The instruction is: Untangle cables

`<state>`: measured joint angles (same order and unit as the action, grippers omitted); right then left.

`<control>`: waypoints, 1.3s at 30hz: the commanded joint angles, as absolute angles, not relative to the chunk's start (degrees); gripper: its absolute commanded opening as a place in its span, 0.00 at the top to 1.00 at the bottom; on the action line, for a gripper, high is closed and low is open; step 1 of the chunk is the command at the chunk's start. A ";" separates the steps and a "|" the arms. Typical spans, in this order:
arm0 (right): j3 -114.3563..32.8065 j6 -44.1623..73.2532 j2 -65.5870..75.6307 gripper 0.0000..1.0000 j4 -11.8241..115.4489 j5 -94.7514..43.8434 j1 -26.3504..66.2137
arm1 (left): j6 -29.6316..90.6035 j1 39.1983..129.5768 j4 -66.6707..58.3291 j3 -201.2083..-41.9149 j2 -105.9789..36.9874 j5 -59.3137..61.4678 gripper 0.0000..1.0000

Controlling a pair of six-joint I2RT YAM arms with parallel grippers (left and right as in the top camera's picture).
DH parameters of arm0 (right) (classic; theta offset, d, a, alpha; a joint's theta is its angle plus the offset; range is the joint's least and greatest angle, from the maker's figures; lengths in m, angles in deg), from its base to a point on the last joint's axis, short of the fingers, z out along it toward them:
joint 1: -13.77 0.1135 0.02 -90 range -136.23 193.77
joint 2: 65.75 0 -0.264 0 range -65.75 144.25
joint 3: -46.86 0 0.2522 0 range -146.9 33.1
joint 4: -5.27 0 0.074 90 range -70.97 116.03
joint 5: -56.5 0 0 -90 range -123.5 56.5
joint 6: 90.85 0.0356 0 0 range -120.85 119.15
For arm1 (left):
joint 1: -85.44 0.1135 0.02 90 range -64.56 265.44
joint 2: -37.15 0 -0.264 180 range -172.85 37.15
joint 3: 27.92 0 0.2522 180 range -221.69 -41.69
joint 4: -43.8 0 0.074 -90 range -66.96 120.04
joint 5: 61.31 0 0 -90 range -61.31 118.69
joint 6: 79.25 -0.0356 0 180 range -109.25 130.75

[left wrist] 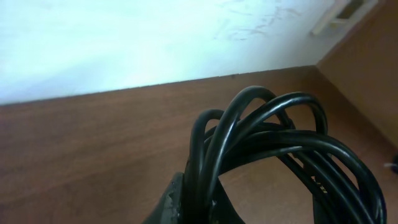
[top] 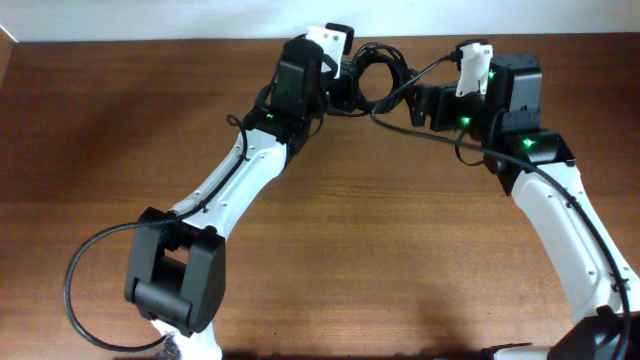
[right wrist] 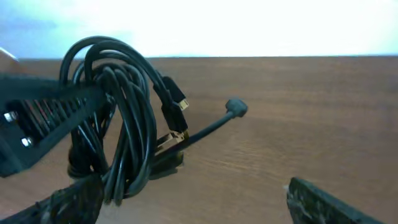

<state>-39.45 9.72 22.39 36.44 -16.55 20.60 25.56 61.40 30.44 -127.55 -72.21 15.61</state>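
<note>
The cables [top: 376, 76] form a coiled black bundle at the table's far edge, lifted off the wood. My left gripper [top: 347, 86] is shut on the bundle; in the left wrist view the loops [left wrist: 273, 137] rise from between its fingers [left wrist: 175, 202]. My right gripper [right wrist: 193, 208] is open wide, facing the bundle [right wrist: 121, 124] from the right [top: 418, 102]. The coil hangs against its left finger [right wrist: 65, 205]; the right finger [right wrist: 329, 205] stands far apart. Three plug ends [right wrist: 179, 101] [right wrist: 236, 107] [right wrist: 168, 143] stick out on the bundle's right.
The brown wooden table [top: 400, 260] ends just behind the bundle, against a pale wall [left wrist: 124, 37]. Thicker black arm cables loop at the left arm's base [top: 80, 280] and along the right arm [top: 560, 200].
</note>
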 commanded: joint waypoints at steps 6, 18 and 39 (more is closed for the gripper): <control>-40.41 22.41 22.61 0.19 35.63 -11.06 20.49 | 55.09 61.69 30.31 -128.10 -70.18 17.19 1.00; -40.41 21.93 22.96 0.32 31.61 -10.62 25.49 | 69.93 61.58 29.54 -128.10 -70.18 8.22 1.00; -40.41 -16.49 23.76 0.96 38.75 -12.09 25.28 | 35.00 64.25 33.30 -128.10 -70.18 -0.43 1.00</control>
